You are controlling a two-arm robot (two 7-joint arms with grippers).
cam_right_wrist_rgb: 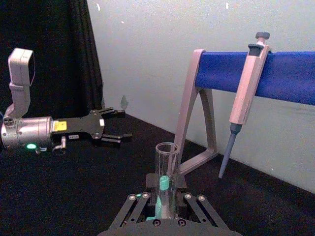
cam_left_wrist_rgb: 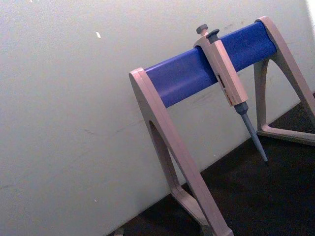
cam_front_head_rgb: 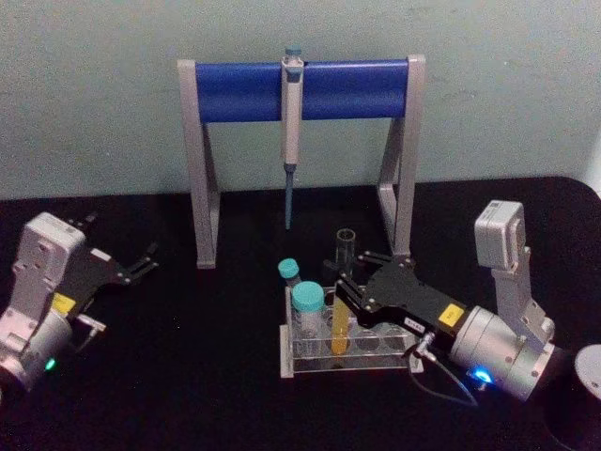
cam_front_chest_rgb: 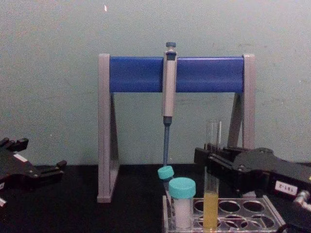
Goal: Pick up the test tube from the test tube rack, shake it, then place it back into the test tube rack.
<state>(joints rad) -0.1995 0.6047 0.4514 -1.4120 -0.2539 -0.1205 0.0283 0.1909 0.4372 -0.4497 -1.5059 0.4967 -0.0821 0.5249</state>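
The test tube (cam_front_head_rgb: 345,246) is a tall clear glass tube with yellow liquid in its lower part, standing upright in the low clear test tube rack (cam_front_head_rgb: 376,362) at the table's middle front. My right gripper (cam_front_head_rgb: 349,272) reaches in from the right and is shut on the tube's middle, above the rack. In the chest view the tube (cam_front_chest_rgb: 212,136) rises through the black fingers, its bottom still down in the rack (cam_front_chest_rgb: 243,213). In the right wrist view the tube (cam_right_wrist_rgb: 166,157) stands between the finger linkages. My left gripper (cam_front_head_rgb: 141,263) rests open at the far left.
Two white vials with teal caps (cam_front_head_rgb: 307,299) stand in the rack's left end, close beside the tube. Behind is a grey-legged stand with a blue crossbar (cam_front_head_rgb: 235,89) holding a pipette (cam_front_head_rgb: 291,132). A grey round object (cam_front_head_rgb: 590,371) sits at the right edge.
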